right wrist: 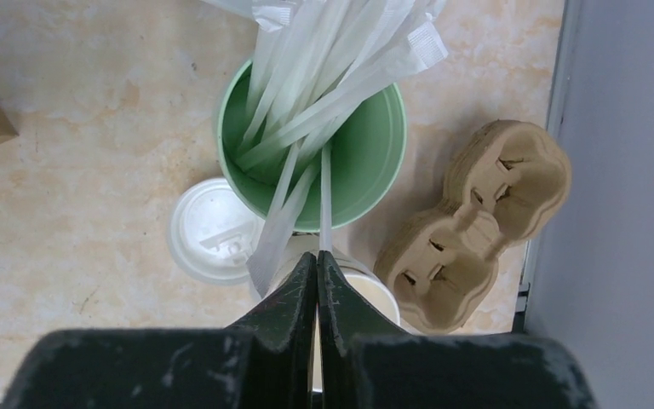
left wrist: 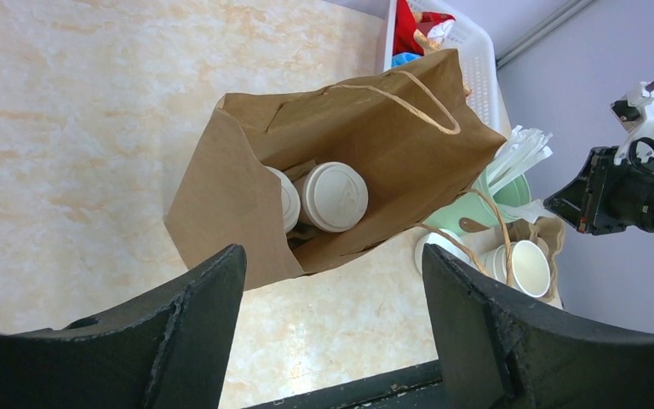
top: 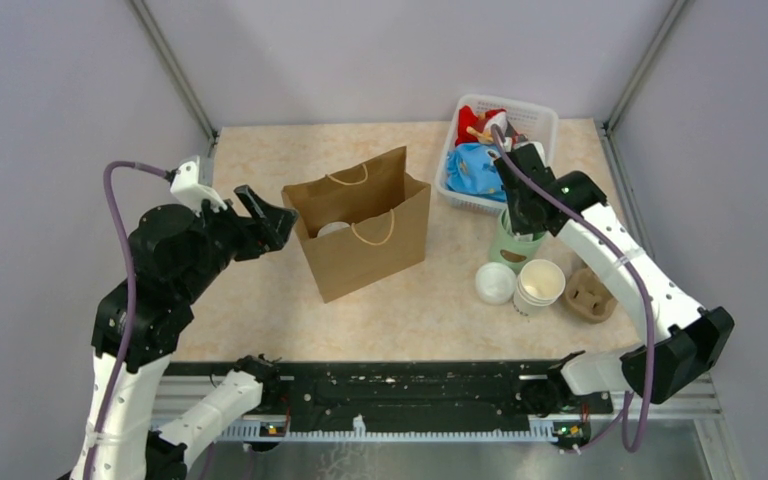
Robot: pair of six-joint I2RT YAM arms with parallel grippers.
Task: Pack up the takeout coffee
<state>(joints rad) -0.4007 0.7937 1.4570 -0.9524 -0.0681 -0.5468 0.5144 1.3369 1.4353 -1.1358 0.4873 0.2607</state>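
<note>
A brown paper bag stands open mid-table. Inside it the takeout coffee shows as a white cup with a round lid, and a second lidded cup sits close on its left. Only one white lid shows from above. My left gripper hangs open just left of the bag, with nothing between its fingers. My right gripper is shut on a paper-wrapped straw that reaches down into a green cup.
The green cup holds several wrapped straws. Beside it lie a loose white lid, a stack of lidless cups and a cardboard cup carrier. A white basket with packets sits at the back right.
</note>
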